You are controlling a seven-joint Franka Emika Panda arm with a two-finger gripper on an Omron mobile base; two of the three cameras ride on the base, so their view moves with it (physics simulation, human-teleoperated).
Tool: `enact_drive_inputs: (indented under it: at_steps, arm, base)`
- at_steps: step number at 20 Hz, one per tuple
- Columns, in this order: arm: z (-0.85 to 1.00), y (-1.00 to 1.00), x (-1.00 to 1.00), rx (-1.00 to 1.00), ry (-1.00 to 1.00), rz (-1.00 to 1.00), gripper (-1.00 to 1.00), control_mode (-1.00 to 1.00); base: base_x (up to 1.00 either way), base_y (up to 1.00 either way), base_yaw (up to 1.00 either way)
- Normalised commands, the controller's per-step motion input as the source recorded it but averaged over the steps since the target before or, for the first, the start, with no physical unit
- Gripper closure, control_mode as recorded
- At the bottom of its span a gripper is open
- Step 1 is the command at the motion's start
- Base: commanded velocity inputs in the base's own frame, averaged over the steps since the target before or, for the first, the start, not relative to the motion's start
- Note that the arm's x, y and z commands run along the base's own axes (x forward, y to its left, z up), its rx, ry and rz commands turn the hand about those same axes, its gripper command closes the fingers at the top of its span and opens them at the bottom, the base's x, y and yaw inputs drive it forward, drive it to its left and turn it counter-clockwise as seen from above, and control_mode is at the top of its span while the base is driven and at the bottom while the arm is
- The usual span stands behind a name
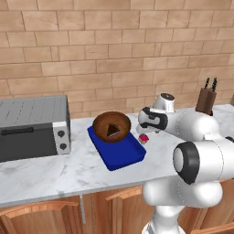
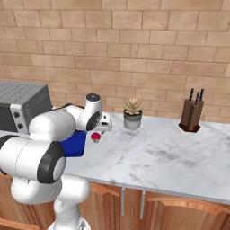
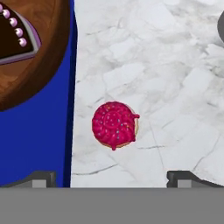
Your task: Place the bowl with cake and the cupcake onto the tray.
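The round brown wooden-looking bowl with its dark chocolate cake wedge (image 1: 111, 126) already sits inside the deep-blue rectangular tray (image 1: 122, 157), toward the tray's far end, so judge that half done. The tiny cupcake with pink-red top and pale wrapper (image 3: 115, 124) stands on the white marble counter (image 1: 68, 171), just beside the tray's raised rim and apart from it. Your gripper (image 3: 112, 178) hangs above it, jaws spread wide and holding nothing; the fingertips (image 3: 41, 178) straddle the cupcake with room to spare on both sides. Note one tip sits over the tray's blue edge: descending straight may catch the rim. Open marble lies on the cupcake's other side. The tray's near half is free for the drop.
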Motion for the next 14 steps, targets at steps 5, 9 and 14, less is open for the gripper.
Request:
enact_drive_inputs:
  at_steps: [5,9,14]
  arm:
    - [-0.14,0.0,0.11,0.02,0.0,0.0,-1.0,-1.0]
    - [-0.09,0.0,0.09,0.0,0.0,0.0,-1.0,-1.0]
    - [-0.14,0.0,0.06,0.0,-0.03,0.0,-1.0,-1.0]
  base:
    - [0.0,0.0,0.0]
    - [0.0,0.0,0.0]
    - [0.0,0.0,0.0]
